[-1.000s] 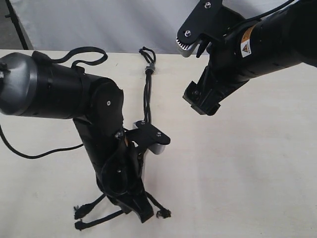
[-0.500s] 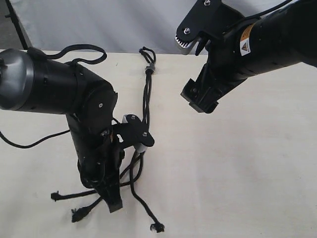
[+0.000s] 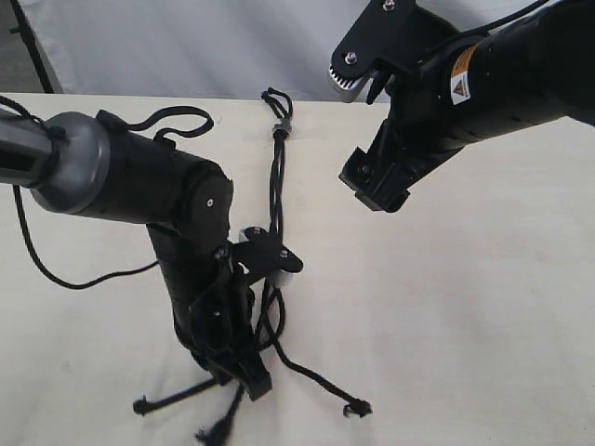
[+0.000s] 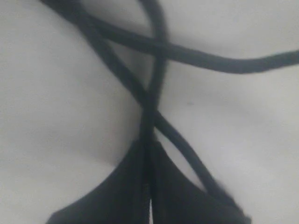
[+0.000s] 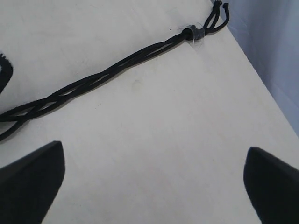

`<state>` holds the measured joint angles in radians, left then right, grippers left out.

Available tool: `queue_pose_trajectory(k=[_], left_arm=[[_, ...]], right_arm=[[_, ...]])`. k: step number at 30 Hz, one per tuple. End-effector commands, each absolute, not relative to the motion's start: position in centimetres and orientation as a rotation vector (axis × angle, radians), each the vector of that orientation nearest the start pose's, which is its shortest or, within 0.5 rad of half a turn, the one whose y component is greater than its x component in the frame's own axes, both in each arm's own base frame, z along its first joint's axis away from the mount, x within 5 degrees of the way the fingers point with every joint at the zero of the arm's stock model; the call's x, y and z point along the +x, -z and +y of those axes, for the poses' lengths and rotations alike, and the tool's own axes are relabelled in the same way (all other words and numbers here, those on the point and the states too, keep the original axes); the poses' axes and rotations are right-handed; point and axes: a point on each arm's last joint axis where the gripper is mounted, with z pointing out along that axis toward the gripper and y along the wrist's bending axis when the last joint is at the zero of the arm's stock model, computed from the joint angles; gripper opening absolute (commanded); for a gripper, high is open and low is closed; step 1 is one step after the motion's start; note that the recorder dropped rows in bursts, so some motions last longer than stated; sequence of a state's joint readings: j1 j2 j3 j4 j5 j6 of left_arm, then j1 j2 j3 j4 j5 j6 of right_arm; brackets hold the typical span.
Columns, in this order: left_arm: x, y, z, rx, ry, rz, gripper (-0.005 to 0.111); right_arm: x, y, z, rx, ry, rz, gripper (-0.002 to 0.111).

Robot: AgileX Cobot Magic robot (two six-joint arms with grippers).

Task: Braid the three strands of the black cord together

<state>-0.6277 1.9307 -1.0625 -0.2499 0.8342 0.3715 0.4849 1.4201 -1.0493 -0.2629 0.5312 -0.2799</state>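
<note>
The black cord (image 3: 275, 181) runs down the table from its grey band (image 3: 279, 128), loosely twisted along its upper length (image 5: 107, 74). Its three strands fan out at the near end, with frayed tips at the left (image 3: 139, 406), in the middle (image 3: 209, 435) and at the right (image 3: 355, 408). My left gripper (image 3: 249, 379) points down over the crossing strands. It is shut on one strand (image 4: 156, 93), which runs out from between the fingertips while another crosses it. My right gripper (image 3: 364, 137) hangs open above the table to the right of the band (image 5: 194, 33), with nothing between its fingers (image 5: 28, 182).
A glossy arm cable (image 3: 56, 279) loops over the table at the left, and another loop (image 3: 177, 116) sits behind the left arm. The pale table (image 3: 483, 325) ends at a far edge just behind the band, with a white backdrop beyond.
My left gripper swung left, then back right, with its strand. The free strand ends shifted, and the right tip slid further right. The right arm hardly moved.
</note>
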Motion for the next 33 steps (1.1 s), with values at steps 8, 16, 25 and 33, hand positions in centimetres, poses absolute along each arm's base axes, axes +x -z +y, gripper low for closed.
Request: queue_pose_trajectory(k=[8,16,25,33], left_arm=[[22.5,-14.3,-23.6,1.296,0.449,2.86,0.0],[22.8,-14.3,-23.2,1.35,0.377,2.822,0.0],[22.9,-14.3,-23.3,1.339,0.368,2.804,0.041],[23.6,-16.4,-21.6,1.384,0.198,2.746,0.059]], right_arm=[[27.7,-29.3,13.0,-1.075,0.18,2.111,0.096],[27.7,-29.2,13.0,-1.075,0.181,2.113,0.096],[27.7,-29.2,13.0,-1.075,0.181,2.113,0.096],[27.7,-29.2,13.0,-1.075,0.181,2.113,0.096]])
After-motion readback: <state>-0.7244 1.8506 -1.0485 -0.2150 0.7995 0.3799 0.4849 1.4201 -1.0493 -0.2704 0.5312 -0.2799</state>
